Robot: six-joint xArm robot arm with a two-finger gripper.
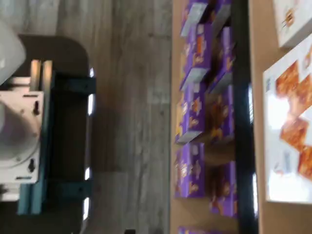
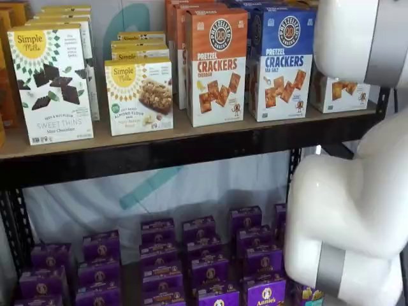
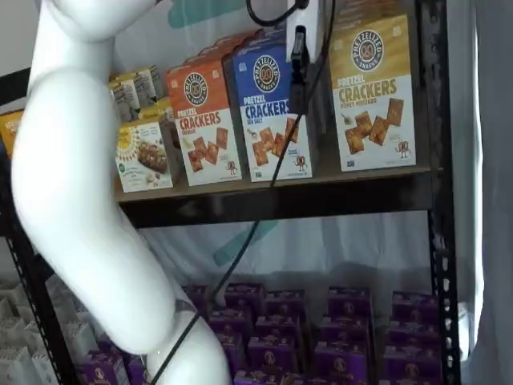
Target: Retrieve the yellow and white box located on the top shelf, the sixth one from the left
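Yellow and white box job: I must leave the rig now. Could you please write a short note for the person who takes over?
Gripper: open and empty. It hangs from the upper edge in a shelf view, in front of the blue carton, with its cable beside it.
Yellow and white box: upright on the top shelf, at the right end, next to the blue carton. Nothing touches it.
Done: the arm is raised to the level of the top shelf.
Left: line the gripper up with the yellow and white box, close on it, and pull it off the shelf.
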